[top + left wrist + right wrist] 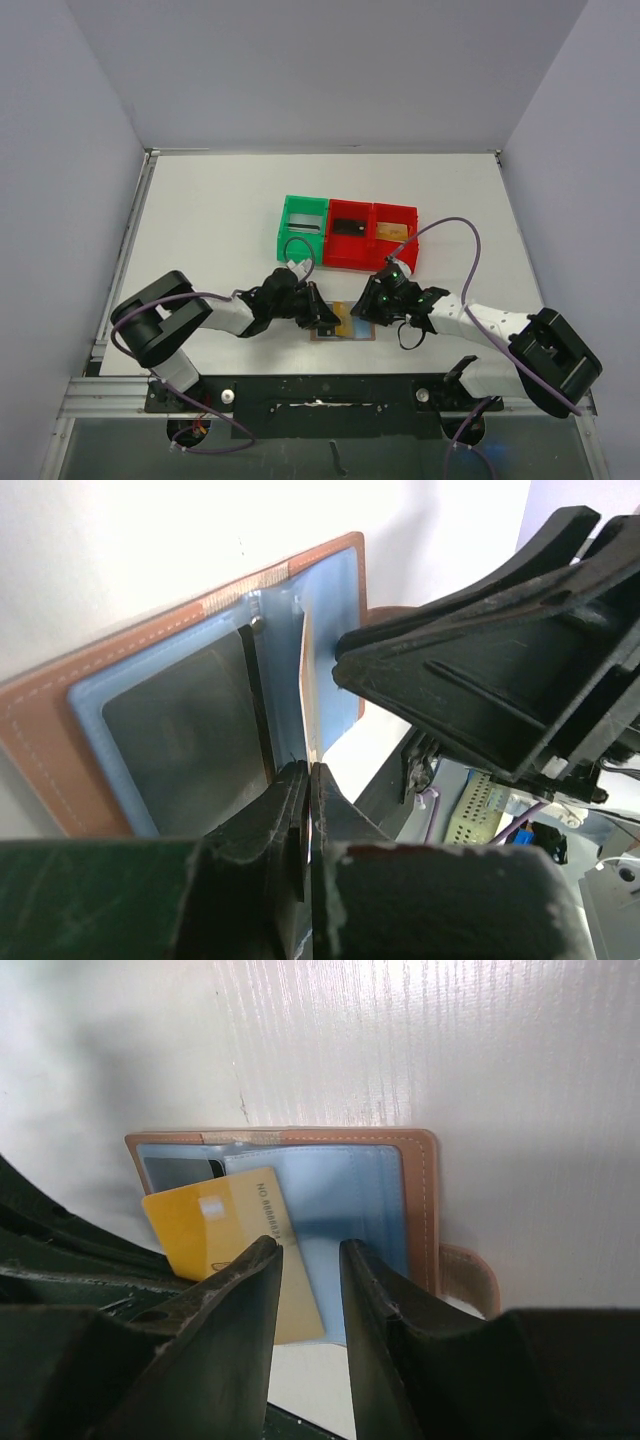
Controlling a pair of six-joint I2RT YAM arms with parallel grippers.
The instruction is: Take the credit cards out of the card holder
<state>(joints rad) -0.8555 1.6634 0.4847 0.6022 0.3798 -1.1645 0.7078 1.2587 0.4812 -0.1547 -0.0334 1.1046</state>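
Note:
The brown card holder (360, 333) lies open near the table's front edge, its pale blue pockets up (380, 1190), (45, 735). A yellow card (225, 1235) sticks out of it at a slant. In the left wrist view the card is edge-on (306, 680). My left gripper (325, 322) is shut on the card's near edge (311, 780). A dark card (185, 730) sits in the left pocket. My right gripper (377, 300) is open, its fingers straddling the holder's right half (310, 1250). The brown tab (470, 1275) sticks out to the right.
A green bin (302, 228) and two joined red bins (352, 255) stand behind the holder. The red bins hold a dark card (350, 226) and a tan card (395, 232). The table's front edge is just beside the holder.

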